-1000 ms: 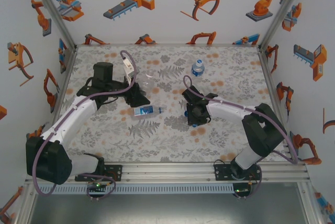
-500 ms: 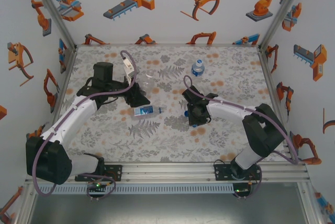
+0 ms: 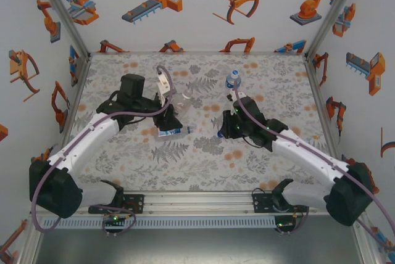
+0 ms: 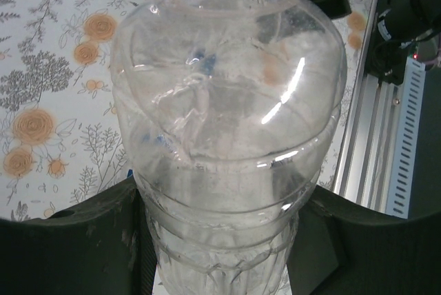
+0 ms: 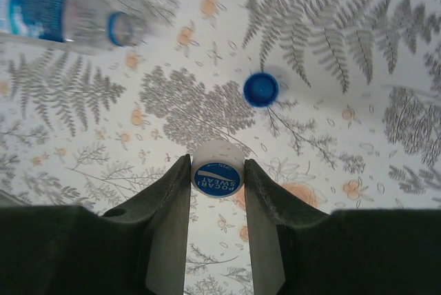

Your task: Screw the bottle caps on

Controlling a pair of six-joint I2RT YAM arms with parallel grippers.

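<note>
Above the middle of the counter (image 3: 185, 171), pinches a small blue-and-white bottle cap (image 5: 216, 176) by its rim in the narrowly set right end effector (image 5: 217, 188). Clamps a clear bottle (image 4: 227, 102) round its ribbed body with the left end effector (image 4: 220, 253). Probably handles light, thin-walled and slick; likely dents under a hard squeeze, so best taken at the stiffer ribs. Has a loose blue cap (image 5: 261, 89) below on the counter, well apart from a lying labelled bottle (image 5: 48, 12).

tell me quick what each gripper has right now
Left gripper: closed on a clear bottle.
Right gripper: closed on a white cap.
</note>
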